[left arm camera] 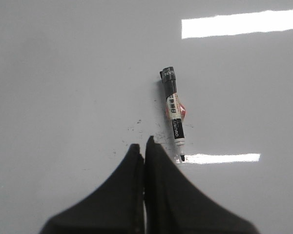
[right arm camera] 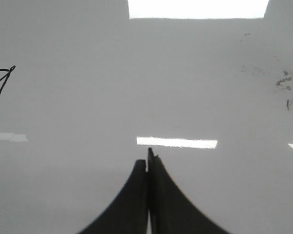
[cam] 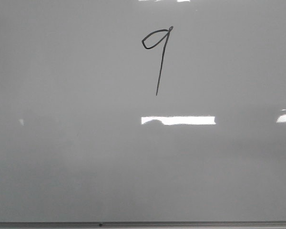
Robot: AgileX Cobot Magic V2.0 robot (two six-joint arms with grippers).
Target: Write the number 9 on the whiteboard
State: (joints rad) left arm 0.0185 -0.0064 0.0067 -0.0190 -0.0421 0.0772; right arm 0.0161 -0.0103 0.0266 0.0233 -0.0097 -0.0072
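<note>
The whiteboard (cam: 62,157) fills the front view, glossy pale grey. The number 9 (cam: 158,57) is drawn on it in thin black line, upper middle; part of its loop also shows in the right wrist view (right arm camera: 1,85). A black and white marker (left arm camera: 174,112) lies flat on the board in the left wrist view, tip uncapped, just beyond and beside my left gripper (left arm camera: 143,142), which is shut and empty. My right gripper (right arm camera: 147,162) is shut and empty over bare board. Neither gripper shows in the front view.
The board's thin grey frame edge (cam: 143,223) runs along the bottom of the front view. Bright light reflections (cam: 178,120) lie on the board. Small black ink specks (left arm camera: 136,127) sit near the marker; smudges (right arm camera: 288,87) show in the right wrist view.
</note>
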